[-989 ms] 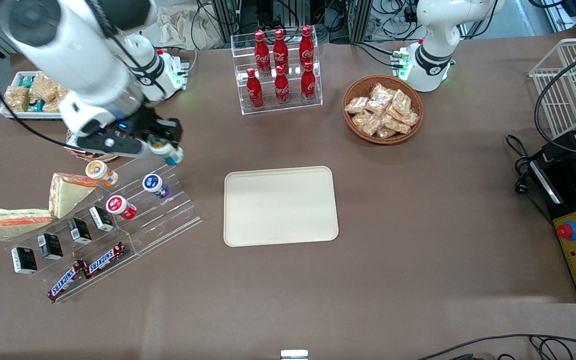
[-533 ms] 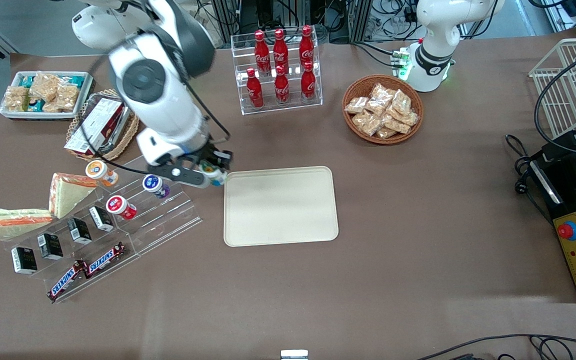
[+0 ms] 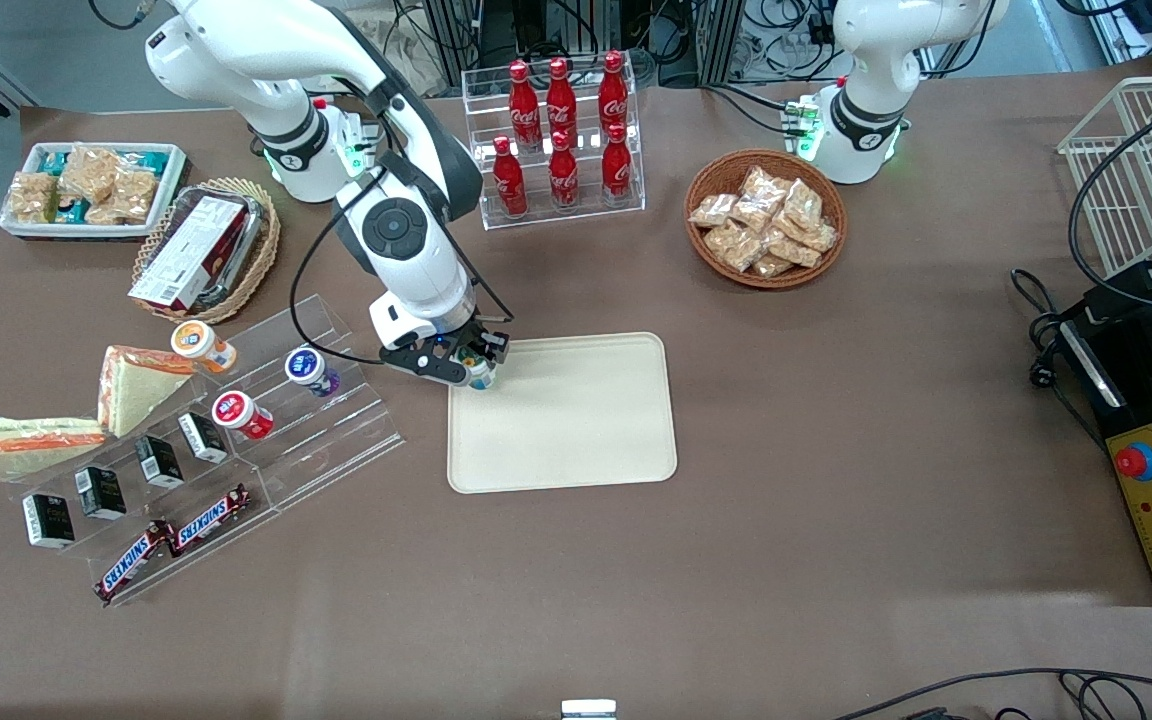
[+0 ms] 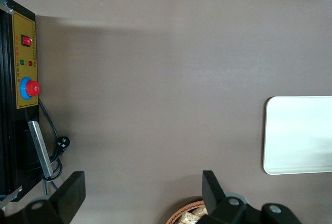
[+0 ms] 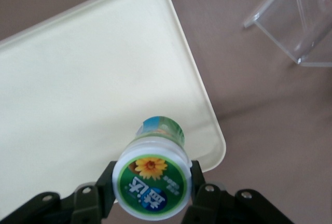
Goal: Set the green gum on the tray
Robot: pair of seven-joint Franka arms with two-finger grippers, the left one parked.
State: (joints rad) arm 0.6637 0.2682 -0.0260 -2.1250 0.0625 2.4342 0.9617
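Observation:
My right gripper [image 3: 476,368] is shut on the green gum [image 3: 479,372], a small bottle with a white lid and a green and yellow flower label. It holds the gum over the corner of the beige tray [image 3: 576,420] that lies nearest the clear display stand. In the right wrist view the gum [image 5: 152,181] sits lid-up between the black fingers [image 5: 104,185], with its teal-green body over the tray [image 5: 78,94] near the rounded corner. I cannot tell whether the gum touches the tray.
A clear stepped display stand [image 3: 336,400] beside the tray holds purple [image 3: 312,370], red [image 3: 241,413] and orange [image 3: 201,343] gum bottles, small boxes and Snickers bars. A cola bottle rack [image 3: 561,140] and a basket of snack packets [image 3: 764,218] stand farther from the front camera.
The arm has carried the green gum from above the display stand across to the tray's corner and lowered it. The gum has stayed in the gripper throughout.

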